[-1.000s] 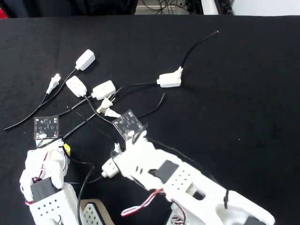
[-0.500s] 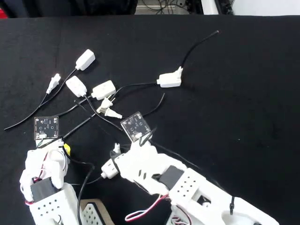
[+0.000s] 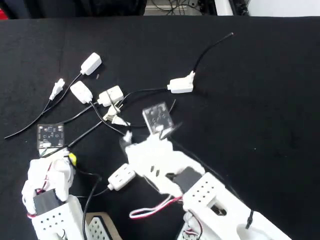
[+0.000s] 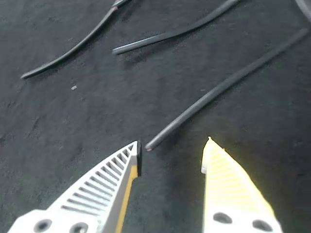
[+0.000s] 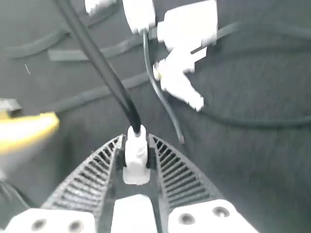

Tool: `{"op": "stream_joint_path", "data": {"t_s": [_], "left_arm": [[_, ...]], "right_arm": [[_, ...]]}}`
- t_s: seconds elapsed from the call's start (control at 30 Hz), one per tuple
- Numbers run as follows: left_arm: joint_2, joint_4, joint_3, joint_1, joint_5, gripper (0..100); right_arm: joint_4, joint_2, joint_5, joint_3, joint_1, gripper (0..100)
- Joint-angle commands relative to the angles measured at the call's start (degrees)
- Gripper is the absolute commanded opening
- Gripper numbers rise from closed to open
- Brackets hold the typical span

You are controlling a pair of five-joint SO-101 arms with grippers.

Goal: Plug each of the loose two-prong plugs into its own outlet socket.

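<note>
My right gripper (image 3: 128, 138) sits mid-table, shut on a white two-prong plug (image 5: 135, 156) whose black cable (image 5: 104, 68) runs away from the fingers. Just beyond it lie two loose white plugs (image 3: 114, 116) and a white outlet socket (image 3: 111, 95); in the right wrist view they are the plug (image 5: 179, 77) and the socket (image 5: 188, 28). Another socket (image 3: 121, 177) lies beside the right arm. My left gripper (image 4: 170, 155) stands open near the front left, with a bare cable end (image 4: 151, 144) on the cloth between its fingertips.
Further white sockets (image 3: 91, 63) (image 3: 80, 92) (image 3: 181, 85) and a small plug (image 3: 57, 89) lie at the back left and centre, joined by tangled black cables. The black cloth to the right is bare. The left arm (image 3: 47, 190) stands at the front left corner.
The right arm has moved away from the front edge toward the cluster of plugs, carrying its plug. The socket beside it stayed on the cloth, shifted slightly. The left arm kept still.
</note>
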Motion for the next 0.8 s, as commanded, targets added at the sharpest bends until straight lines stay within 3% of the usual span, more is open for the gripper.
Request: {"op": "stream_joint_path", "data": {"t_s": [0.0,0.17,0.37,0.43,0.57,0.77], "left_arm": [[-0.26,-0.62,-2.42,5.32,0.79,22],[-0.26,-0.44,-3.30,13.93,0.26,22],[-0.26,12.22,-14.73,24.13,-7.74,22],[0.35,13.19,-18.07,27.56,-8.09,22],[4.13,10.64,-19.47,33.71,-8.09,25],[25.32,10.20,-25.36,42.15,-5.01,28]], "right_arm": [[0.26,-1.54,-2.81,-6.64,0.70,1.3],[5.98,-1.89,-2.46,-9.27,4.31,1.3],[38.68,-12.62,-2.37,-24.48,25.76,1.4],[44.84,-15.87,-0.44,-28.18,30.07,1.4],[45.19,-15.78,3.60,-26.59,31.47,1.3],[40.26,-5.05,3.43,-24.13,32.79,1.2]]}}
